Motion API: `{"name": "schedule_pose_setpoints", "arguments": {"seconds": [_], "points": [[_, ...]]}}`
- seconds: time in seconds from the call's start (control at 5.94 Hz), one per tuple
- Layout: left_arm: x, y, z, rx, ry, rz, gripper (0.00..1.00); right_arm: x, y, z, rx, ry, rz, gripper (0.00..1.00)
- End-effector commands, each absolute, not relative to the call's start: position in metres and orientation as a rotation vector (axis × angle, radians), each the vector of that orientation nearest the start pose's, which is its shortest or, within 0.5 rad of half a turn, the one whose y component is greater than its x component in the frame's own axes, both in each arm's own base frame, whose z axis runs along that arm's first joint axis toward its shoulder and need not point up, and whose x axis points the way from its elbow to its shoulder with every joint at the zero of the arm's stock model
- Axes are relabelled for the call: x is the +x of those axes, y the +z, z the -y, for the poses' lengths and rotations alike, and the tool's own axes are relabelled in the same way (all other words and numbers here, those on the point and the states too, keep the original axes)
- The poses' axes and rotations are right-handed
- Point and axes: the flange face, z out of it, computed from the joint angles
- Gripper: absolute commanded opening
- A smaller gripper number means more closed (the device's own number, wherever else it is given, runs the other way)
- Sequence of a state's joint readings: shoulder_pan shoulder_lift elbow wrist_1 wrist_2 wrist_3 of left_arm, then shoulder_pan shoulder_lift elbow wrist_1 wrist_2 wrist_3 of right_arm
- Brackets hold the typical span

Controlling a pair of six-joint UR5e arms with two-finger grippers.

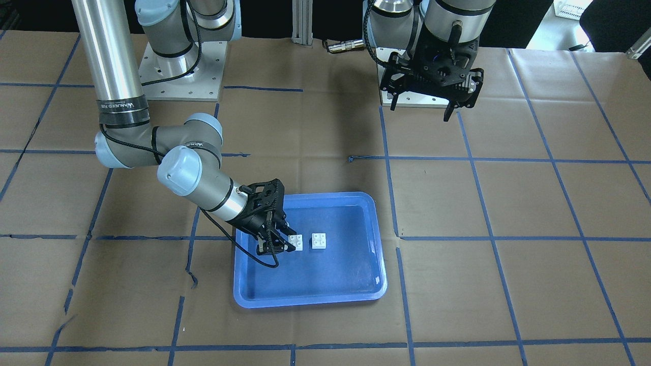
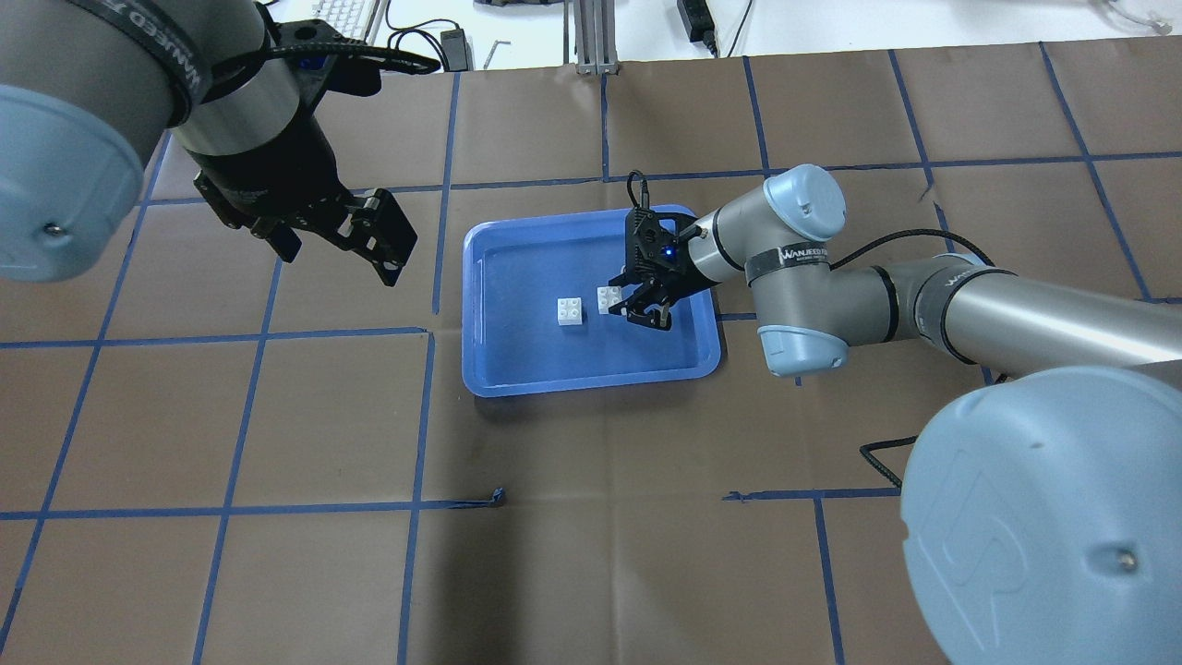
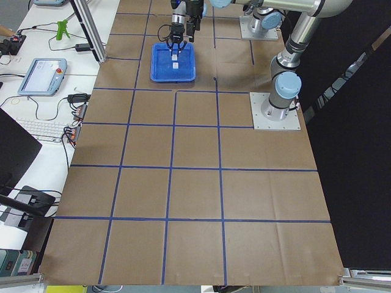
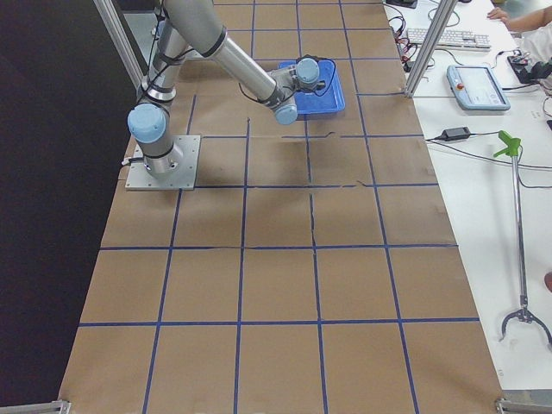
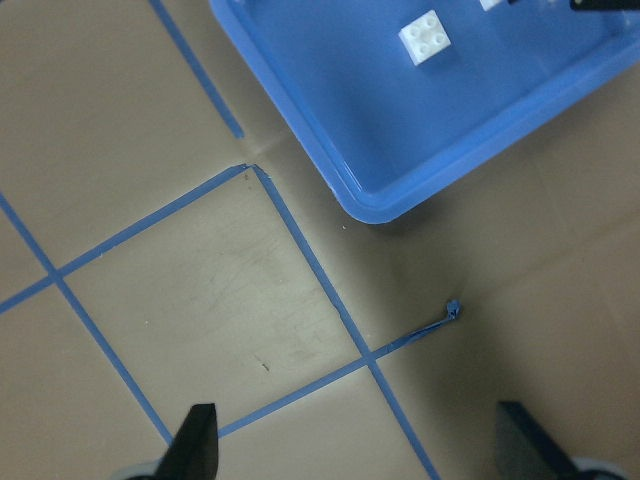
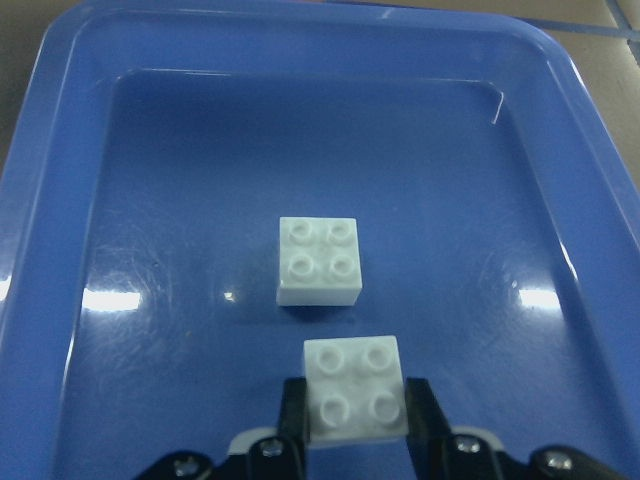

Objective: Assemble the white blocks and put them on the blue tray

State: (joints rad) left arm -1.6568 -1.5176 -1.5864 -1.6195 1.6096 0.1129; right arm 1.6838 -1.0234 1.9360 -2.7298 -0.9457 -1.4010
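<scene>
Grips small white square plastic brick (image 6: 353, 385) in right end effector (image 6: 355, 405); other brick (image 6: 319, 260) just ahead, in shallow blue plastic tray (image 6: 300, 130). Holds left end effector (image 5: 355, 430) wide apart, empty.

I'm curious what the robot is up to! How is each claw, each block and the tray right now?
Right claw: shut on the held white block.
Left claw: open, empty, away from the tray.
Held white block: studs up, pinched, not joined.
Other white block: loose in the tray, studs up.
Blue tray: lying flat, both blocks inside.
</scene>
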Motion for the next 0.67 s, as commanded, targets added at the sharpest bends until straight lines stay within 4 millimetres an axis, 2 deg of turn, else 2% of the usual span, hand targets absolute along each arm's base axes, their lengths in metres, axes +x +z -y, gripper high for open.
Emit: {"name": "schedule_pose_setpoints", "arguments": {"seconds": [0.0, 0.51], "points": [[-0.161, 0.511, 0.454, 0.048, -0.027, -3.104, 0.98, 0.267, 0.153, 0.548, -1.930, -0.777, -1.851, 0.29], [-0.141, 0.517, 0.465, -0.031, -0.057, -3.173, 0.98, 0.271, 0.151, 0.546, -1.909, -0.775, -1.861, 0.29]]}}
